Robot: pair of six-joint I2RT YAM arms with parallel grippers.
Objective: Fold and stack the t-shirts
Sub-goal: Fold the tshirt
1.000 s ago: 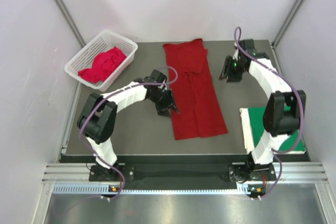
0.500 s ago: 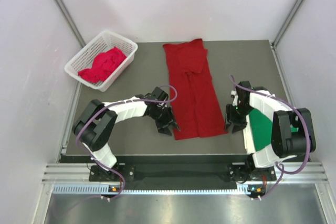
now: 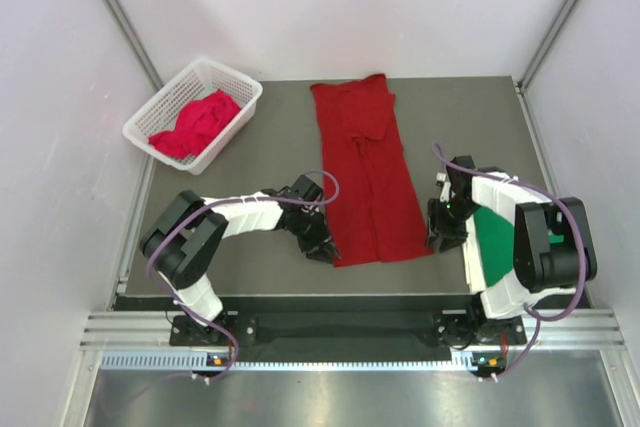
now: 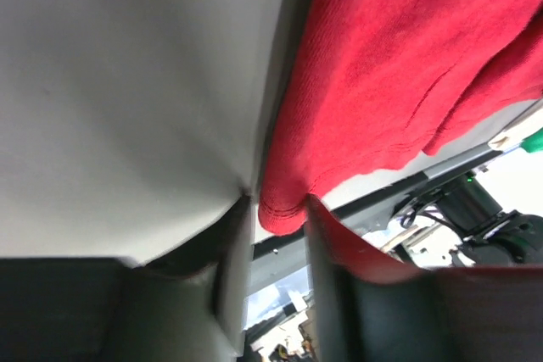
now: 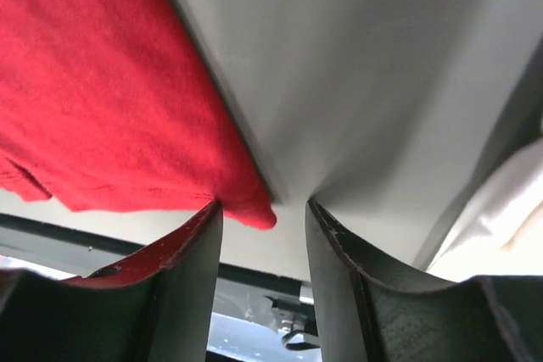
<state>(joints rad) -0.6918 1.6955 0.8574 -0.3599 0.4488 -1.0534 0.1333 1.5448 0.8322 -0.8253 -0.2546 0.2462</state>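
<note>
A dark red t-shirt (image 3: 370,177), folded into a long strip, lies flat on the table's middle. My left gripper (image 3: 322,245) is down at its near left corner. In the left wrist view the hem corner (image 4: 284,209) sits between the open fingertips of the left gripper (image 4: 278,203). My right gripper (image 3: 441,232) is down at the near right corner. In the right wrist view the right gripper (image 5: 263,205) is open, and the shirt's corner (image 5: 254,208) lies beside its left finger (image 5: 182,277). A bright green t-shirt (image 3: 500,237) lies at the right.
A white lattice basket (image 3: 232,82) at the far left holds a crumpled pinkish red shirt (image 3: 195,122). The green shirt rests on a folded white shirt (image 3: 470,252) by the right arm's base. The table's front edge (image 3: 330,297) runs just below both grippers.
My right arm swung from the far right of the table down to the shirt's near right corner. My left gripper slid nearer, to the near left corner. The shirt has not moved.
</note>
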